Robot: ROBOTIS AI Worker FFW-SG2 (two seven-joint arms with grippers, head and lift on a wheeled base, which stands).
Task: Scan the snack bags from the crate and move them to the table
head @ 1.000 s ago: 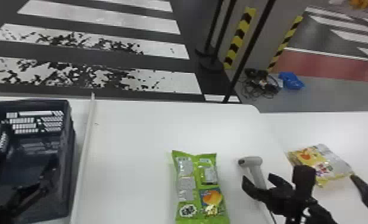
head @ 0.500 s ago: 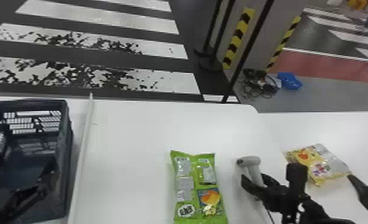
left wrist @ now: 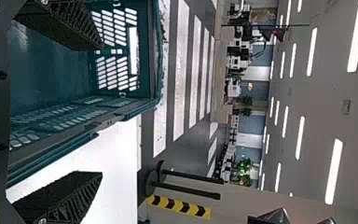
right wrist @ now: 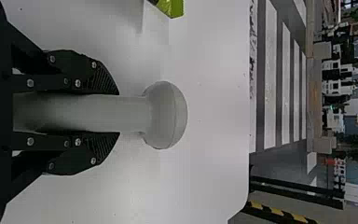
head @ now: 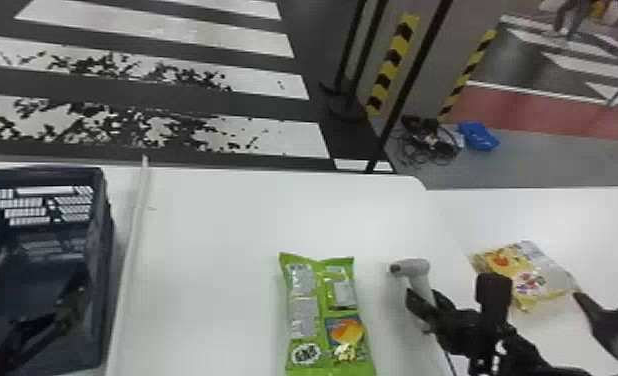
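At head view's right, yellow bag [head: 538, 272]

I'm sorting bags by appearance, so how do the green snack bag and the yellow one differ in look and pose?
The green bag is mostly bright green, while the yellow bag has a large silvery-white area. The green bag lies left of the scanner, the yellow bag right of it. The green bag points nearly straight ahead; the yellow bag lies slantwise. Both are printed and lie flat.
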